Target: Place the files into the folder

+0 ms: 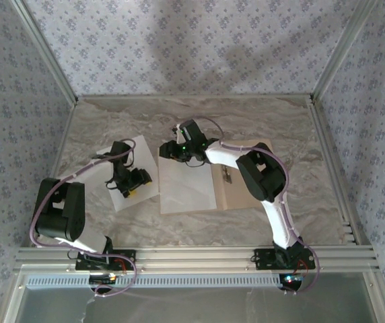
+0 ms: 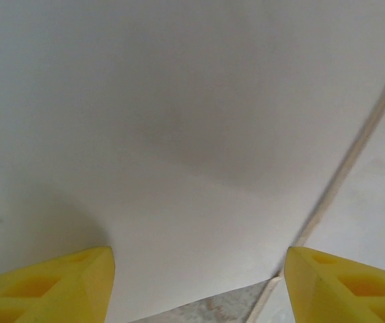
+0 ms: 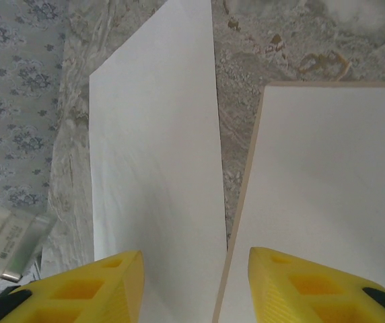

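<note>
Under the left gripper (image 2: 199, 266) lies one white sheet (image 2: 179, 101).

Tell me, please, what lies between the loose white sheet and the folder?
A bare wedge of marbled tabletop, narrowing toward the arms, separates the loose sheet from the folder; the right wrist view shows it best.

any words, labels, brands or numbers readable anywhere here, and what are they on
No text can be read.
Loose white sheet: blank.
White sheet on the folder leaf: blank.
Folder: plain tan, no label seen.
Pale grey block, lower left of the right wrist view: a faint marking, too blurred to read.
</note>
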You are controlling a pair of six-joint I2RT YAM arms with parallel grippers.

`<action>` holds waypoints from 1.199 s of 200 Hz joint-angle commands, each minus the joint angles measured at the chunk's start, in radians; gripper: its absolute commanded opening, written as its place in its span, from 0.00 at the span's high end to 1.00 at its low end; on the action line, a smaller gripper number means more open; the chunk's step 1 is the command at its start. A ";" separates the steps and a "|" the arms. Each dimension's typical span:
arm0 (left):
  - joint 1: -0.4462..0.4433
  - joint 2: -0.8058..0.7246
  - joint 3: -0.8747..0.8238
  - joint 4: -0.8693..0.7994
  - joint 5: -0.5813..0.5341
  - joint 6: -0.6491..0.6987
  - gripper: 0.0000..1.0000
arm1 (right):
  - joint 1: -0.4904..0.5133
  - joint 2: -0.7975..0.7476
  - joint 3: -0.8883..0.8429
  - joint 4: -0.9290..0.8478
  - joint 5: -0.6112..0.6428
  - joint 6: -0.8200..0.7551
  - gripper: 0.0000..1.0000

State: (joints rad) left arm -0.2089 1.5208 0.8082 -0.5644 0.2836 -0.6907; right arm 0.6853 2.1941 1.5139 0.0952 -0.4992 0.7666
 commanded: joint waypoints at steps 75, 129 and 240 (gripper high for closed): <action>0.034 -0.010 0.052 -0.313 -0.228 0.123 0.33 | 0.053 0.069 0.110 0.002 -0.082 -0.006 0.55; 0.106 -0.150 0.044 -0.185 -0.248 0.106 0.29 | 0.117 0.070 0.091 -0.035 -0.047 -0.033 0.54; 0.321 -0.165 -0.087 0.002 -0.241 0.128 0.00 | 0.221 0.091 0.138 -0.198 0.094 -0.173 0.54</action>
State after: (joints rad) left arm 0.0879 1.3415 0.7422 -0.5999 0.0181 -0.5850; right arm 0.9089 2.2501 1.6207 -0.0586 -0.4397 0.6155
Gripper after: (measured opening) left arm 0.997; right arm 0.465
